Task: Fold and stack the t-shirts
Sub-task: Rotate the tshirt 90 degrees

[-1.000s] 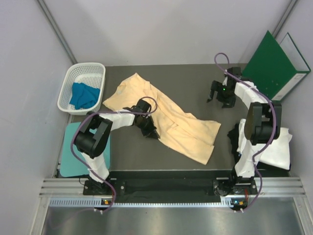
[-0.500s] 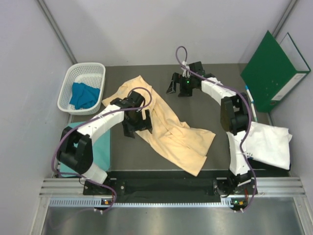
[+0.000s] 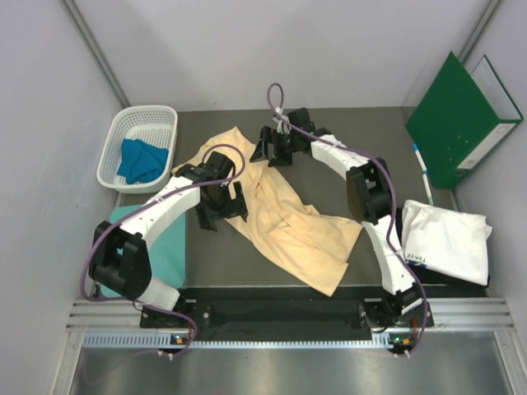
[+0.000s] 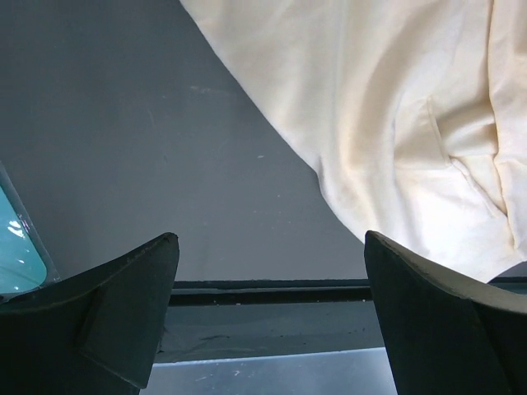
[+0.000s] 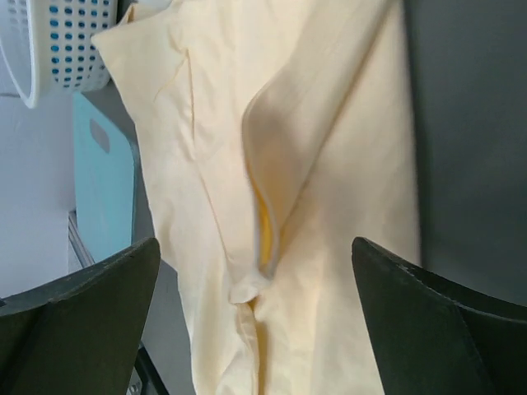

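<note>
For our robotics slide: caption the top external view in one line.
Open left gripper and open right gripper at a crumpled pale peach-yellow cloth t-shirt; white cloth t-shirt lying aside.

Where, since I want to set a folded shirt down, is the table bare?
The far right corner, between the right gripper and the green folder, is bare. So is the near strip between the peach t-shirt and the teal board. The middle, around the left gripper, is crowded.

Peach-yellow t-shirt, white t-shirt, blue t-shirt, white basket, green folder
</note>
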{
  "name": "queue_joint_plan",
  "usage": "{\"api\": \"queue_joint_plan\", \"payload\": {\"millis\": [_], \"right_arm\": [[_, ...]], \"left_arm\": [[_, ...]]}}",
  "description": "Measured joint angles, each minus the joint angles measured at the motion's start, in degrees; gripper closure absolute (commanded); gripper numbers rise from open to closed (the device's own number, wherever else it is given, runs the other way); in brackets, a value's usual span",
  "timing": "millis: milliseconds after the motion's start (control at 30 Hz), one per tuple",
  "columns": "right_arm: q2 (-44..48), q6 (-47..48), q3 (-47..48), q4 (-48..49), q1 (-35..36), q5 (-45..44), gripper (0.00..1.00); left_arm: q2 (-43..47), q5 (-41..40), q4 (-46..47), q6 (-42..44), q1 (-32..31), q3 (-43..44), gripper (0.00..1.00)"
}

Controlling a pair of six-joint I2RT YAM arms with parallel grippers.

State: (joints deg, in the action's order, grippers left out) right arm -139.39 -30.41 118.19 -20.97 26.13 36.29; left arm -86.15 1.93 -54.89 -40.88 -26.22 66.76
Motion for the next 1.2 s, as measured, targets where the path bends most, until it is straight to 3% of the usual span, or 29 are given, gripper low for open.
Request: {"api": "queue_joint_plan", "payload": {"millis": [367,833,1200], "right_arm": [[0.1,4.3,-2.7,-3.2,4.8,-2.9,0.0],[2.6,11.3,-1.8,-8.2,4.8,-22.3,0.01],[1.6,12.9,0.2,-8.7,4.9,-25.7,0.01]], "left_arm": [[1.6,-0.1,0.0,0.1,1.9,-0.2,0.02],[5.1,0.9,0.3,0.4,2.5,-3.6,0.02],[5.4,1.7,0.7,0.4,2.9,-5.7,0.02]]}}
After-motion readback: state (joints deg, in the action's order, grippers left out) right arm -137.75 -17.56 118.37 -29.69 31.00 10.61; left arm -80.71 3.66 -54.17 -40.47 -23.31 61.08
